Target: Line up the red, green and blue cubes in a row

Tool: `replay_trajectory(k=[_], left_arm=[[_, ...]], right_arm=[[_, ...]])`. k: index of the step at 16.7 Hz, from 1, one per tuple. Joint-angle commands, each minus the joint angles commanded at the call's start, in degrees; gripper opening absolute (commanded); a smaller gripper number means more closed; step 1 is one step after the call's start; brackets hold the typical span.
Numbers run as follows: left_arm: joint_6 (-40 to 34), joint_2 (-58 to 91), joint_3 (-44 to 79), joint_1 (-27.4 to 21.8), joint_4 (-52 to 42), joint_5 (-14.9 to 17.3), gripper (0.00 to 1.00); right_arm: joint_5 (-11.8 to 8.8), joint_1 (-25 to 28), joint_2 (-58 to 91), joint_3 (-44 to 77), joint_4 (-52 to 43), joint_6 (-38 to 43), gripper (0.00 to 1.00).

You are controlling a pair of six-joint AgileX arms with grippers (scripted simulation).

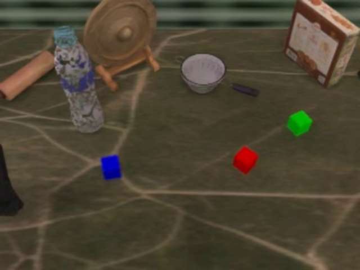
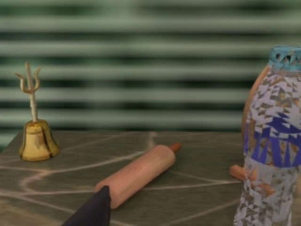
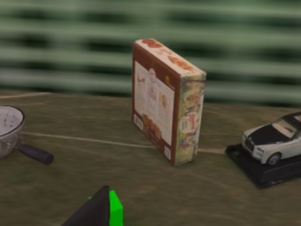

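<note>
Table [image 1: 185,225], three cubes apart — jaws unseen

No readable text, printing on box [image 3: 162,106] and bottle [image 1: 79,84] illegible

My left arm [image 1: 7,188] shows only as a dark shape at the top view's left edge. In each wrist view, one dark fingertip [image 2: 94,209] pokes in; my right arm's [image 3: 96,209] likewise.

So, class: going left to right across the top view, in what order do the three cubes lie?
blue cube → red cube → green cube
</note>
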Motion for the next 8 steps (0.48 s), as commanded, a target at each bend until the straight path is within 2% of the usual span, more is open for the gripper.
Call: replay_trajectory(k=[3, 8], left_arm=[[0.00, 0.00, 0.00, 0.00, 0.00, 0.00, 1.00], [0.00, 0.00, 0.00, 0.00, 0.00, 0.00, 1.00]], right_arm=[[-0.09, 3.48, 13.95, 11.77, -7.28, -2.04, 1.00], [-0.12, 10.35, 45.40, 34.99, -22.29, -6.19, 1.00]])
